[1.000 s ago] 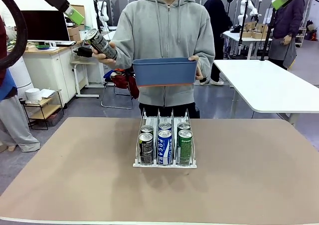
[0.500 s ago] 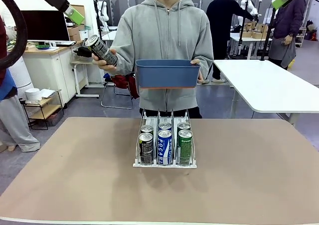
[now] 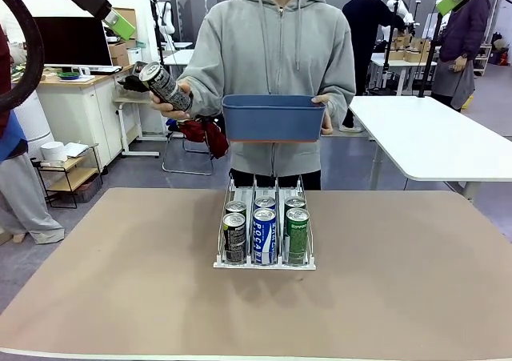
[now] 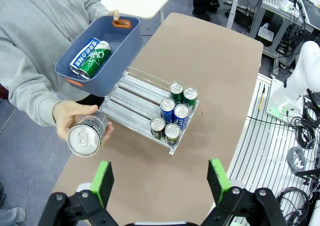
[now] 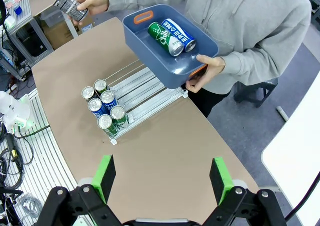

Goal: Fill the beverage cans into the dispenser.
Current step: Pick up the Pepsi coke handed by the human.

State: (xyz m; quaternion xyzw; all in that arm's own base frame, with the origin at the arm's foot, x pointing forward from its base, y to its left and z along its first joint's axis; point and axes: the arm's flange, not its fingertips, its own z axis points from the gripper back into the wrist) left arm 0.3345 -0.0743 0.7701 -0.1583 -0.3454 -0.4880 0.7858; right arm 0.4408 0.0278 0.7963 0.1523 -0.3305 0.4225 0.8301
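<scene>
The dispenser is standing in the middle of the worktop. Six beverage cans are sitting at its front lip, two in each lane: the black-and-grey pair at 9 o'clock, the blue-and-white pair in the centre, the green pair at 3 o'clock. The lanes behind them are lying bare.

At 12 o'clock the person is holding a blue bin in one hand. The other hand is gripping a further black-and-grey can, at about 10 o'clock from the dispenser. In the bin a green can and a blue-and-white can are lying side by side, touching.

The left tool and the right tool are hanging high above the worktop, both with fingers spread wide and pinching nothing.

I am judging the cans as stiff but thin-walled, smooth, rather slippery, and ready to roll when lying down. The best hold is probably across the middle of the round body, without hard squeezing. Whether they are full I cannot tell.

The front blue-and-white can is showing the letters "POCA". The green can in the bin is carrying white script beginning "Chi"; the rest is too small to read.
</scene>
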